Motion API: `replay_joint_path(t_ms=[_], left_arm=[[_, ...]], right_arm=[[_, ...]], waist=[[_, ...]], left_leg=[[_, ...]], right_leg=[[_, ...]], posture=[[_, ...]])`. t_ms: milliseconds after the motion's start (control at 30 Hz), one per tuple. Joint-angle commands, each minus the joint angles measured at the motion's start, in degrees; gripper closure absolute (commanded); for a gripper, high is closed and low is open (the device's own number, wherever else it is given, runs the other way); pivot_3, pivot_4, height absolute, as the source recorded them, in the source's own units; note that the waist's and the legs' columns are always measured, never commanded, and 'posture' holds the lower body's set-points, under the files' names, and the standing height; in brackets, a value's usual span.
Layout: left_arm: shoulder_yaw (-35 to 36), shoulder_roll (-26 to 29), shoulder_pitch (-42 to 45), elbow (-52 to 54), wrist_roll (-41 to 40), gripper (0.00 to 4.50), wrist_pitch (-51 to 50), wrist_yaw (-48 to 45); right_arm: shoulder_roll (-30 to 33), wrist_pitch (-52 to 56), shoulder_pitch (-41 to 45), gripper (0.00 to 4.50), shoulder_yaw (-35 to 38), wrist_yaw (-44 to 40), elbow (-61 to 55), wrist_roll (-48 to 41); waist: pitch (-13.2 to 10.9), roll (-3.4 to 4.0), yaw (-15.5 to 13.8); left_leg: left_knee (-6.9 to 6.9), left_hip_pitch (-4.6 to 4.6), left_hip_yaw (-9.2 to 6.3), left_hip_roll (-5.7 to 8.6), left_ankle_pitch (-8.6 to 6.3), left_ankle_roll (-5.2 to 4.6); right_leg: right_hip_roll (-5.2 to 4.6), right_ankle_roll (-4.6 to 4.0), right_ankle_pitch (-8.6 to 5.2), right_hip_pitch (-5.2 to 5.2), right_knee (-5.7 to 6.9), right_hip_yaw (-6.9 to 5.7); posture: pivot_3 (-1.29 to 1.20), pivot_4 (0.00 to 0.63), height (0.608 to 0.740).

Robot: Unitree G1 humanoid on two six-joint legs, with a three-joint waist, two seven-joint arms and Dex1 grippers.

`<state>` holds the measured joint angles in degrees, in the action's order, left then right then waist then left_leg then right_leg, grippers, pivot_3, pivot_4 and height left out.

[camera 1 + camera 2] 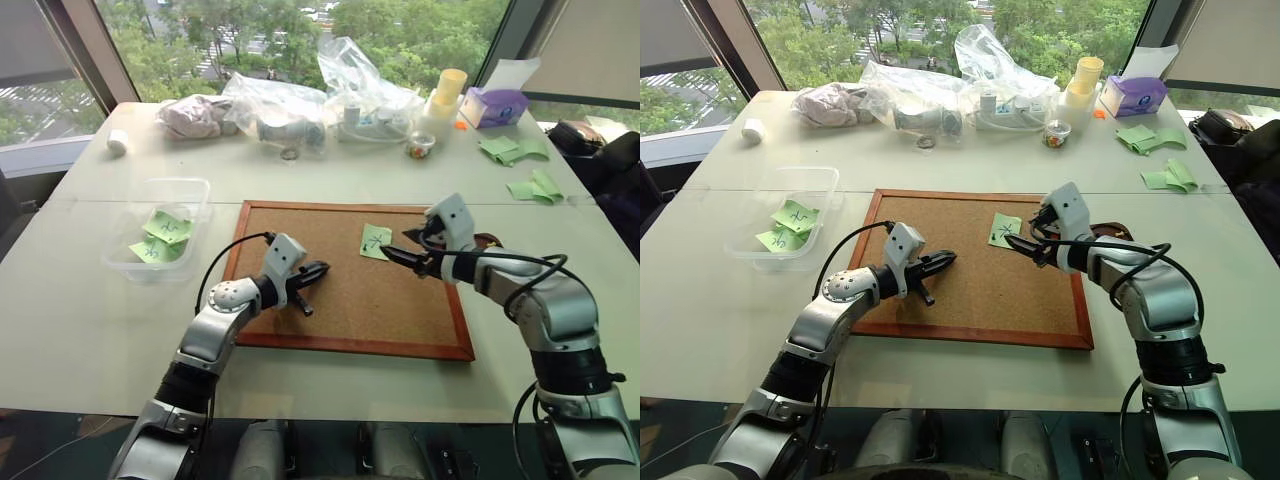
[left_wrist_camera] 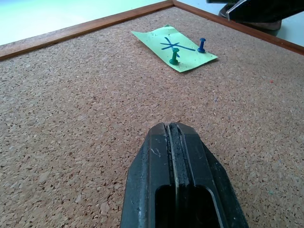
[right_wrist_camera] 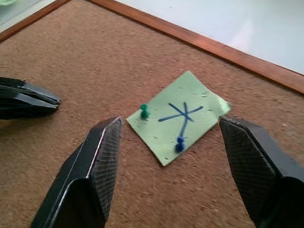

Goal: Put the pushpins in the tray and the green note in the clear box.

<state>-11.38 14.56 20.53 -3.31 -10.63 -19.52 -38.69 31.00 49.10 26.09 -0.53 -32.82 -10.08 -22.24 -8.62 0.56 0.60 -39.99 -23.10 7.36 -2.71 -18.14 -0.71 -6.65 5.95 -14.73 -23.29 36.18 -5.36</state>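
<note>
1. Since the green note (image 3: 178, 121) lies on the cork board (image 1: 300, 320) with a green pushpin (image 3: 144, 110) and a blue pushpin (image 3: 179, 143) standing in it, neither part of the task is done for this note; both pins have to come out before the paper can be lifted.
2. In the left eye view the note sits right of centre, in the upper right part of the board, just in front of the right gripper (image 1: 400, 255).
3. The right gripper has its fingers spread wide; in its wrist view they frame the note and pins from either side, touching nothing.
4. The left gripper (image 1: 318, 270) rests on the board left of centre, fingers pressed together and empty, pointing toward the note.
5. The clear box (image 1: 190, 190) stands at the left of the frame, off the board, with two green notes already inside.
6. The tray (image 1: 490, 240), a dark dish, peeks out behind the right wrist; whether any pins are in it I cannot tell.
7. Judged from this, pulling the pins comes next, then carrying the note to the box.
</note>
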Motion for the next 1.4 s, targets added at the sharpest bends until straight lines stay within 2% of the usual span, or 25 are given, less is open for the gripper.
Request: replay_joint_path(t_ms=[33, 233, 267, 333, 467, 667, 1000, 1200, 1400], left_arm=[[-0.43, 0.53, -1.94, -0.86, 0.56, 4.50, -1.80, 0.28], [-0.05, 0.53, -2.68, 0.04, 0.66, 4.50, -1.66, 1.05], [0.02, 0.49, -2.75, 0.09, 0.72, 4.50, -1.62, 1.20], [0.05, 0.43, -2.87, 0.31, 0.74, 4.50, -1.72, 1.44], [0.18, 0.60, -3.03, 0.46, 0.65, 4.50, -1.76, 1.74], [0.58, 1.08, -3.61, 0.69, 0.45, 4.50, -2.53, 1.74], [0.06, 1.02, -3.30, -0.52, 0.59, 4.50, -4.18, 1.56], [-0.41, 0.92, -3.03, -1.51, 0.89, 4.50, -3.56, 1.25], [-0.68, 0.69, -2.47, -2.05, 1.10, 4.50, -2.97, 1.22]], right_arm=[[-0.78, -4.67, 1.20, 1.19, -1.78, -0.43, 3.13, 2.53], [-2.07, -8.19, 1.81, 1.19, -2.82, -0.98, 8.00, 4.19], [-2.27, -8.71, 1.89, 1.71, -3.00, -1.05, 8.80, 4.50], [-2.63, -9.66, 1.88, 2.37, -3.14, -1.25, 10.35, 5.03], [-2.94, -10.98, 1.39, 4.45, -3.50, -1.54, 11.81, 6.19], [-1.72, -8.96, 0.72, 4.45, -0.36, -1.12, 7.29, 5.01], [2.88, -2.79, 0.20, 4.45, 11.83, 2.29, 1.68, 0.26], [6.63, -3.71, -3.08, 4.45, 17.26, 3.35, 4.26, 1.35], [9.48, -7.07, -7.32, 4.45, 18.15, 2.97, 9.54, 3.54]], waist=[[0.00, 0.00, 0.02], [0.00, 0.00, 0.15], [0.00, 0.00, 0.17], [0.00, 0.00, 0.20], [0.00, 0.00, 0.23], [0.00, 0.00, 0.24], [0.00, -0.02, -0.01], [0.02, 0.02, 0.09], [0.02, 0.01, 0.01]], left_leg=[[0.00, 0.00, 0.00, 0.00, 0.00, 0.00], [0.01, -0.01, 0.04, 0.00, 0.00, 0.01], [0.01, 0.00, 0.05, 0.00, 0.00, 0.01], [0.01, 0.00, 0.05, 0.00, 0.01, 0.01], [0.02, 0.00, 0.07, 0.00, 0.00, 0.01], [0.03, 0.00, 0.07, -0.02, 0.01, 0.02], [0.01, -0.11, 0.04, -0.01, -0.01, -0.02], [0.05, 0.04, 0.05, -0.02, -0.02, -0.02], [0.04, 0.04, 0.07, -0.01, -0.01, -0.02]], right_leg=[[0.00, 0.00, 0.00, 0.00, 0.00, 0.00], [0.02, 0.00, 0.00, -0.04, 0.00, 0.00], [0.03, 0.00, 0.00, -0.04, 0.00, 0.00], [0.03, 0.00, 0.00, -0.04, 0.00, 0.00], [0.03, 0.00, 0.00, -0.05, 0.00, 0.00], [0.04, 0.00, 0.00, -0.06, 0.00, 0.00], [-0.02, 0.00, 0.00, -0.11, -0.04, 0.00], [0.03, 0.00, 0.00, -0.04, 0.01, 0.00], [-0.01, 0.00, 0.00, -0.02, 0.00, 0.01]], posture=[[0.00, 0.150, 0.740], [0.00, 0.150, 0.740], [0.00, 0.150, 0.740], [0.00, 0.150, 0.740], [0.00, 0.150, 0.740], [0.00, 0.150, 0.740], [0.00, 0.150, 0.740], [0.00, 0.150, 0.740], [0.00, 0.150, 0.740]])
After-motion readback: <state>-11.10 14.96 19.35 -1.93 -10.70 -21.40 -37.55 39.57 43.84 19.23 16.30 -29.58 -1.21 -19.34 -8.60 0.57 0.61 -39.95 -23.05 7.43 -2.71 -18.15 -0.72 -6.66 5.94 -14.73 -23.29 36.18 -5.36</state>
